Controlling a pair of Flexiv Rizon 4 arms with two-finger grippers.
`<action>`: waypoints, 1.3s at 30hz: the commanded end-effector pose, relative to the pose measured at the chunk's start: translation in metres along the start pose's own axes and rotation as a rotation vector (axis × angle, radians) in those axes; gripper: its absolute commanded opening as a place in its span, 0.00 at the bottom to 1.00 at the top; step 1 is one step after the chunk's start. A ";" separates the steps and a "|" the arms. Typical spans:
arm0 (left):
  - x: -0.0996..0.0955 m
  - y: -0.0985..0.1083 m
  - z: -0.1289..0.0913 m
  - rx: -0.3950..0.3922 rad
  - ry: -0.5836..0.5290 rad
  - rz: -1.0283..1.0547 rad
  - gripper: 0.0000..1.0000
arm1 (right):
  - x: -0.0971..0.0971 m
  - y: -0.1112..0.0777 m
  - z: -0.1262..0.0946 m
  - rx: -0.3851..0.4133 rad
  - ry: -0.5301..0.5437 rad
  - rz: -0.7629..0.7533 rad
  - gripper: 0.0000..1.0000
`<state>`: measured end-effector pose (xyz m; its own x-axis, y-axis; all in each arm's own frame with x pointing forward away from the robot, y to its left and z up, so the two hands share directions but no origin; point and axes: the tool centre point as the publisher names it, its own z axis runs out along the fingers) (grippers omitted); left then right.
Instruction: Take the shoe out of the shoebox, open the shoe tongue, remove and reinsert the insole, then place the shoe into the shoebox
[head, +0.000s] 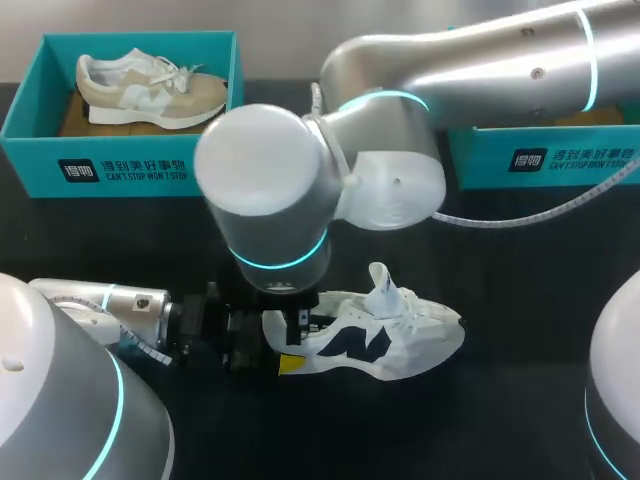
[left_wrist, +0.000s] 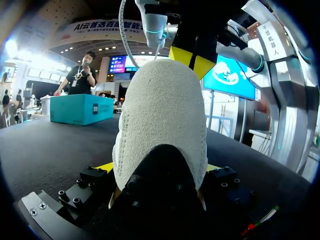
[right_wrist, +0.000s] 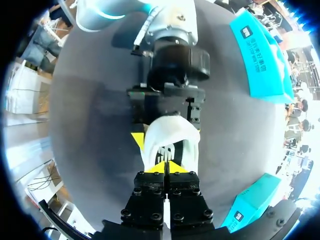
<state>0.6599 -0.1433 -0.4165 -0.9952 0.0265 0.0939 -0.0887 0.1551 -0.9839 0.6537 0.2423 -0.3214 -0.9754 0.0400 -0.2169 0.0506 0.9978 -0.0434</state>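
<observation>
left jaws: left gripper (left_wrist: 159, 169) was clenched on the heel of the shoe (head: 385, 335), one yellow tip against each side.
right jaws: right gripper (right_wrist: 165, 168) had its tips pressed together just above the heel end; whether they pinched anything thin could not be told.
shoe position: on the table (head: 520, 300), outside both boxes, heel toward the left gripper, toe toward the robot's right, tongue (head: 382, 282) raised.
insole: not visible in any view.
risk, slip: an upward pull by the right gripper would likely lift or drag the whole shoe if the left grip on the soft heel gave way.
risk, contact: both grippers stood very close at the heel, so a small misalignment could bring the fingers together.
risk, hidden mouth: the right arm's wrist covered the shoe opening in the head view, so a missed or folded insole might go unseen there.
surface: black, flat, matt.
room: left box (head: 120, 165), holding a tan shoe (head: 150, 95), and right box (head: 540, 160) sat along the far edge, well apart from the shoe.
</observation>
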 end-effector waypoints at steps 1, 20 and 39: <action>0.000 0.003 -0.001 0.001 -0.002 0.000 0.00 | -0.007 -0.013 0.012 -0.034 0.011 0.007 0.00; 0.000 0.003 -0.001 0.001 -0.002 0.000 0.00 | -0.013 -0.019 0.055 -0.091 0.041 -0.033 0.00; 0.000 0.003 -0.001 0.001 -0.002 0.000 0.00 | -0.018 -0.034 0.069 -0.041 0.054 -0.013 0.00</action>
<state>0.6599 -0.1432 -0.4165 -0.9952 0.0265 0.0939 -0.0887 0.1551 -0.9839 0.6829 0.2054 -0.3812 -0.9858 0.0253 -0.1658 0.0271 0.9996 -0.0085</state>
